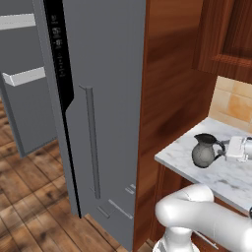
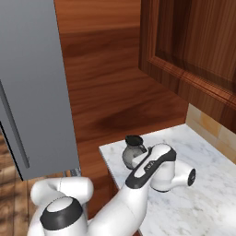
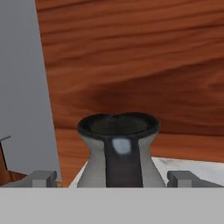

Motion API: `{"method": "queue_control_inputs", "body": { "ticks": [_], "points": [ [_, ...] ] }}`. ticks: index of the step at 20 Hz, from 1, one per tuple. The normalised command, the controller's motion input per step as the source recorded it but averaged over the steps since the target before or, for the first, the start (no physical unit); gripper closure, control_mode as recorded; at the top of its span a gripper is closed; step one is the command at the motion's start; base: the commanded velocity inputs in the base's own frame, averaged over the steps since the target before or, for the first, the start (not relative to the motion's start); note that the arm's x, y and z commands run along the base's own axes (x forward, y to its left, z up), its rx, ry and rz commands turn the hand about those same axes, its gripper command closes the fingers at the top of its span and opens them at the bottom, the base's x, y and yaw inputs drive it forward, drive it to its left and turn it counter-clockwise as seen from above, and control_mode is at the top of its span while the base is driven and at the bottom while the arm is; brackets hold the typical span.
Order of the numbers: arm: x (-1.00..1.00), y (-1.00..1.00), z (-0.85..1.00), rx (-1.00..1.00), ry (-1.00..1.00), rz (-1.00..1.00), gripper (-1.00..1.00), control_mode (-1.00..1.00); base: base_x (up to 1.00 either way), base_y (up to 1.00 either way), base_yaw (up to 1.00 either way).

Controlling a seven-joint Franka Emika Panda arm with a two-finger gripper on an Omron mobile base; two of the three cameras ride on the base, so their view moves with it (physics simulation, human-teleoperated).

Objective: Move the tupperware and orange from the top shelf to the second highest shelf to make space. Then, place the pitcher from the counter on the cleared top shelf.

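Observation:
The dark grey pitcher (image 1: 204, 150) stands upright on the white marble counter (image 1: 231, 179), near its left front corner. In the hand view the pitcher (image 3: 119, 144) is very close, with its dark handle turned toward the camera. My gripper (image 3: 113, 178) is open, one fingertip (image 3: 42, 178) on each side of the jug's body with small gaps. From the left base view the gripper (image 1: 227, 150) sits level with the handle, just right of it. My arm partly covers the pitcher (image 2: 132, 148). The tupperware, the orange and both shelves are out of view.
A tall brown wood panel (image 1: 172, 93) separates the counter from the grey fridge, whose right door (image 1: 108, 98) is shut. The left fridge door (image 1: 24, 78) stands open with white door bins. A wood wall cabinet (image 2: 193, 46) hangs above the counter.

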Motion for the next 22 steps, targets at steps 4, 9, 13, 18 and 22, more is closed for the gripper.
{"method": "queue_control_inputs", "body": {
  "ticks": [4, 9, 13, 18, 22],
  "points": [
    [0.19, -0.02, -0.09, 0.00, 0.02, 0.00, -1.00, -1.00, 0.00, 0.00, 0.00],
    [0.12, -0.12, 0.00, 0.01, 0.00, 0.00, -1.00, -1.00, 0.00, 0.00, 0.00],
    [0.13, -0.02, -0.01, 0.01, 0.04, 0.00, -1.00, -1.00, 0.00, 0.00, 0.00],
    [0.07, 0.00, -0.04, 0.00, 0.08, 0.00, 1.00, -1.00, 0.00, 0.00, 0.00],
    [0.00, 0.00, -0.01, 0.00, 0.00, 0.00, 1.00, -1.00, 0.00, 0.00, 0.00]
  ]
}}
